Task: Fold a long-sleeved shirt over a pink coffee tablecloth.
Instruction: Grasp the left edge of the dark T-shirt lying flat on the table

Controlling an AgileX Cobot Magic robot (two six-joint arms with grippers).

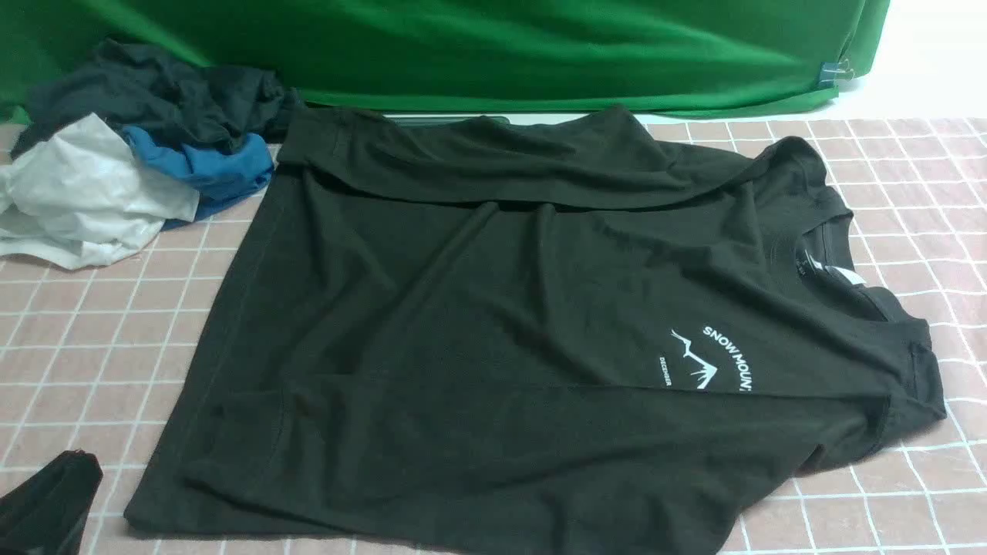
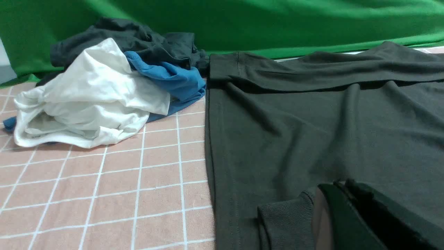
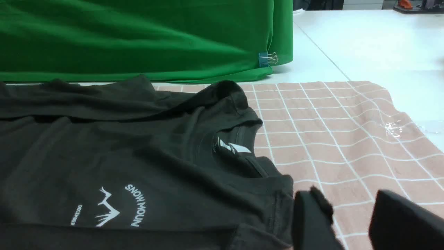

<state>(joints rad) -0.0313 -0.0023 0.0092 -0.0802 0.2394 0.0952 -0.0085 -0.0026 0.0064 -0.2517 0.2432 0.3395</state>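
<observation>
The long-sleeved shirt (image 1: 493, 324) is black with a white "SNOW MOUNT" print (image 1: 713, 358). It lies flat on the pink coffee tablecloth (image 1: 116, 324), collar to the right and both sleeves folded in over the body. My left gripper (image 1: 46, 501) sits at the near left corner, off the shirt's hem. In the left wrist view the left gripper (image 2: 341, 184) is shut with nothing between its fingers, and a ribbed sleeve cuff (image 2: 284, 218) lies beside it. My right gripper (image 3: 350, 215) is open over bare tablecloth (image 3: 347, 139), just beside the shirt's shoulder edge (image 3: 277, 201). It is out of the front view.
A bunched pile of charcoal (image 1: 154, 92), blue (image 1: 208, 166) and white (image 1: 85, 193) cloths lies at the back left, touching the shirt's far corner. A green backdrop (image 1: 493, 46) hangs behind, held by a clip (image 1: 833, 73). White tabletop (image 3: 381, 45) lies beyond the cloth's right edge.
</observation>
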